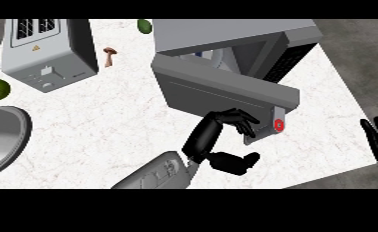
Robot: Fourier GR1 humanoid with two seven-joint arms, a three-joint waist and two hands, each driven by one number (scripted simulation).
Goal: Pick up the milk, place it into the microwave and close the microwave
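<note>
Head view, looking steeply down on the white marbled counter (111,126). The microwave (244,36) stands at upper centre-right, its door (221,88) swung partly toward the body, leaving a narrow gap at the top edge. Through that gap a small patch of white and blue shows inside the cavity; it may be the milk, but too little is visible to say for certain (no carton shows anywhere on the counter). The left hand (210,133) comes up from the lower edge on its grey forearm, fingers (240,118) extended and only slightly bent, their tips resting against the outer face of the door near its free end, beside a red round button (279,124). The thumb (236,162) is spread apart below; nothing is grasped. The right hand (368,138) shows only as dark fingers at the right edge, held straight and touching nothing. A toaster (48,46) stands at upper left, a small brown mushroom (109,56) beside it, and a metal bowl (11,136) at the left edge.
</note>
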